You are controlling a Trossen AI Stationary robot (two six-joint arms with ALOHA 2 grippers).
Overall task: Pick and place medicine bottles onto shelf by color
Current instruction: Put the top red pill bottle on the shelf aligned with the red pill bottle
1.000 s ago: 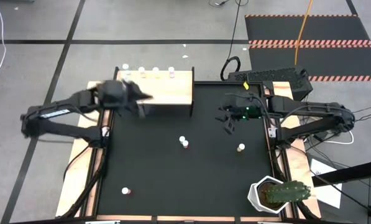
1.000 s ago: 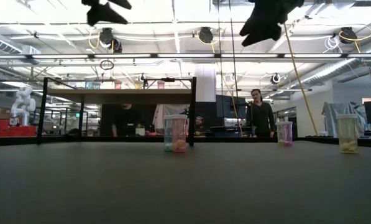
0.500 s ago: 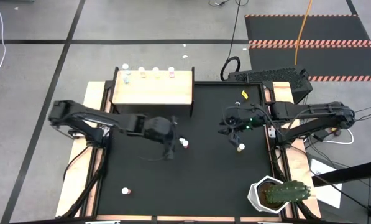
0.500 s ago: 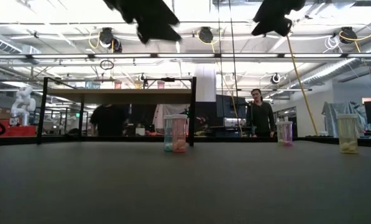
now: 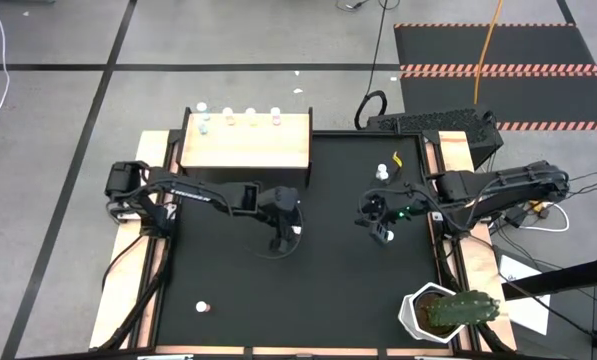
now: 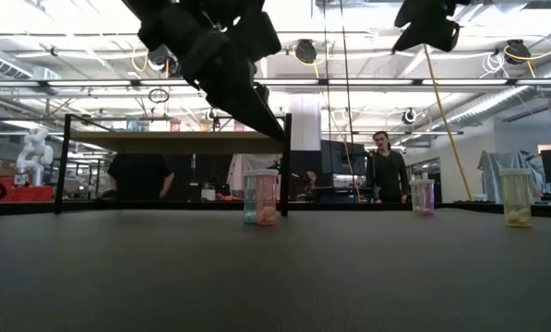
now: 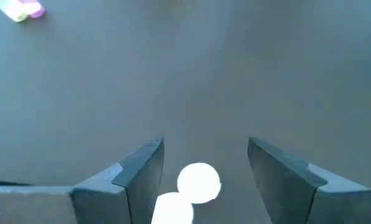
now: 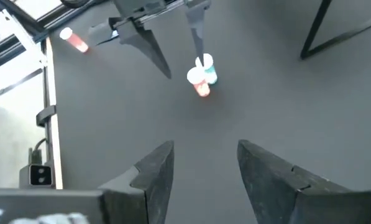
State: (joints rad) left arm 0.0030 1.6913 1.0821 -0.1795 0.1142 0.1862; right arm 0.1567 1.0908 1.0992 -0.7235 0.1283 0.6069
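At mid-bench, the left tool (image 5: 292, 232) hangs with its fingers apart over two touching white-capped medicine bottles (image 5: 296, 231), one blue-bodied and one red-bodied, gripping neither. The right tool (image 5: 379, 229), fingers also apart, hovers over a tan bottle (image 5: 387, 237). Further out, two bottles stand near the bench's far right and a red bottle (image 5: 203, 307) near its front left. Five bottles (image 5: 238, 118) already line the pale wooden shelf (image 5: 258, 148), so roughly half the job remains.
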